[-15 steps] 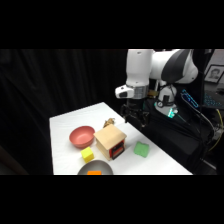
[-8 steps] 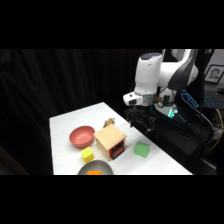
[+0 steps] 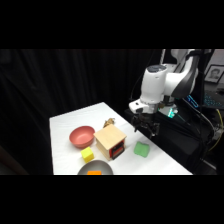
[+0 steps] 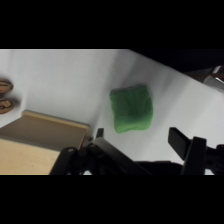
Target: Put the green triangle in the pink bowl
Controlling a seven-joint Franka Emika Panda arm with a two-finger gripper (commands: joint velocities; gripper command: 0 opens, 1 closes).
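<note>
The green triangle [image 3: 142,149] lies on the white table [image 3: 65,125] to the right of the wooden box, and shows as a green block [image 4: 131,108] in the wrist view. My gripper [image 3: 146,130] hangs above it, a little behind, with nothing held. In the wrist view the gripper [image 4: 135,142] is open, its two black fingers spread either side of the block's near edge. The pink bowl [image 3: 81,136] sits left of the box, well away from the gripper.
A wooden box [image 3: 110,141] with a red-framed opening stands mid-table, its top edge [image 4: 40,135] near the gripper. A yellow cube [image 3: 88,154] and a grey bowl [image 3: 95,168] with something orange sit at the front. A small brown object [image 3: 108,122] lies behind the box.
The arm has swung right and down, bringing the gripper from behind the box to above the green triangle. Nothing on the table has moved.
</note>
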